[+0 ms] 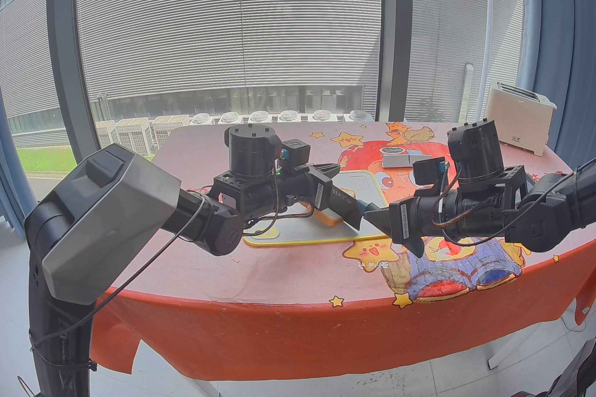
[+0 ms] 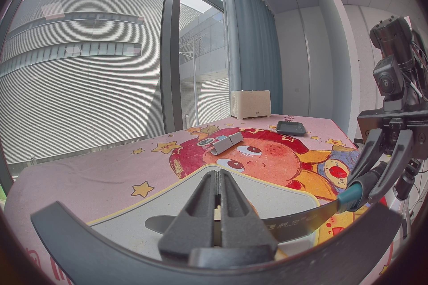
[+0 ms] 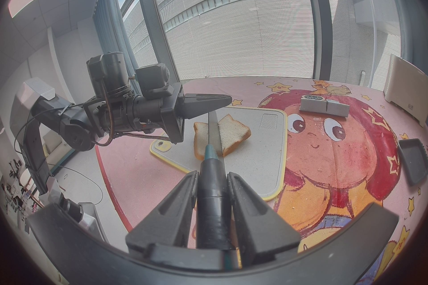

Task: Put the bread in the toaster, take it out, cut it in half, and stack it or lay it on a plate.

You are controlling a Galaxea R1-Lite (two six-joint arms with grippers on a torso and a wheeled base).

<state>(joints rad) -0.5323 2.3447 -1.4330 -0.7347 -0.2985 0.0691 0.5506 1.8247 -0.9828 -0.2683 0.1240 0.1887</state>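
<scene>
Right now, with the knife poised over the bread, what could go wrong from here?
1. The knife, held in the right gripper, has its blade close by the shut left gripper. A sawing stroke could strike that gripper.
2. The left gripper does not pin the bread slice. Unpinned, it may slide on the cutting board.
3. The blade seems to cross the slice off-centre, so the halves may come out uneven.

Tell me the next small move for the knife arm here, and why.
Probably press the knife down and draw it back through the bread. The right gripper holds the knife with its blade lying across the bread on the cutting board, and the left gripper, jaws shut, sits just above the bread. No gap between halves shows yet.
</scene>
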